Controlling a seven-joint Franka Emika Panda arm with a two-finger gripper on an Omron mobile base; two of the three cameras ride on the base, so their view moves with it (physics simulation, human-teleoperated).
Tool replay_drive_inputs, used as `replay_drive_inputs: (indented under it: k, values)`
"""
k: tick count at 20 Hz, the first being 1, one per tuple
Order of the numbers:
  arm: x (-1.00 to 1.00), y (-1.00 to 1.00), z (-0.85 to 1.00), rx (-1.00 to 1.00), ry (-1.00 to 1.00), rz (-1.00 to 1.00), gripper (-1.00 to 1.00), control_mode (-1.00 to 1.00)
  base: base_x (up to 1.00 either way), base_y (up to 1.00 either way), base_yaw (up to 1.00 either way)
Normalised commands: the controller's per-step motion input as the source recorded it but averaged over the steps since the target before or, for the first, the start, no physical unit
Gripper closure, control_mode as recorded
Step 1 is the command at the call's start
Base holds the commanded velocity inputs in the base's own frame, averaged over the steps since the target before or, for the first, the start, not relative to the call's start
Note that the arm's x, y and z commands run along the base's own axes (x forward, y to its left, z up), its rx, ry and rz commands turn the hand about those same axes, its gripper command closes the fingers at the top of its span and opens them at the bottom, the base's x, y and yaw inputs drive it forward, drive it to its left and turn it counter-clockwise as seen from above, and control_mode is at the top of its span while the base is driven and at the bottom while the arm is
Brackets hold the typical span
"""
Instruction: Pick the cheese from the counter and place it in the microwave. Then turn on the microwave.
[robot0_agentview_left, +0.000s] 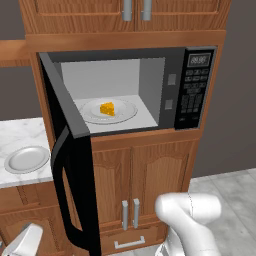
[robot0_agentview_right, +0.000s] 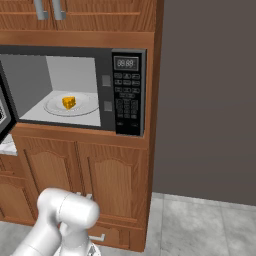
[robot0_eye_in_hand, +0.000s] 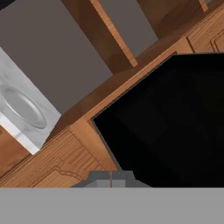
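Observation:
The cheese (robot0_agentview_left: 107, 108) (robot0_agentview_right: 69, 102), a small orange-yellow wedge, rests on a round glass plate (robot0_agentview_left: 125, 114) (robot0_agentview_right: 86, 106) inside the microwave (robot0_agentview_left: 197, 85) (robot0_agentview_right: 127, 95). The microwave's black door (robot0_agentview_left: 75, 165) (robot0_eye_in_hand: 175, 122) stands swung wide open to the left. In the hand view my gripper (robot0_eye_in_hand: 111, 179) is shut with nothing between its tips, low down and close in front of the door's dark outer face. The marble counter (robot0_agentview_left: 20, 132) (robot0_eye_in_hand: 41, 120) lies to the left of the microwave.
A round grey plate (robot0_agentview_left: 26, 159) (robot0_eye_in_hand: 22, 107) sits on the counter. Wooden cabinet doors with silver handles (robot0_agentview_left: 130, 212) stand below the microwave, with more cabinets above it. A grey wall (robot0_agentview_right: 210, 100) and tiled floor (robot0_agentview_right: 210, 220) lie to the right.

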Motion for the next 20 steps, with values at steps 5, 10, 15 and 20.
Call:
replay_drive_inputs:
  k: [5,10,15,20]
  values:
    - [0.17,0.14,-0.13,0.00,-0.01,-0.02,1.00,-1.00,0.00,0.00,0.00]
    - [0.05,0.07,-0.09,0.00,-0.02,-0.02,1.00,-1.00,0.00,0.00,0.00]
    - [0.00,0.03,-0.04,0.00,-0.05,-0.03,1.00,-1.00,0.00,0.00,0.00]
    - [0.00,0.02,0.00,0.00,-0.07,-0.04,1.00,-1.00,0.00,0.00,0.00]
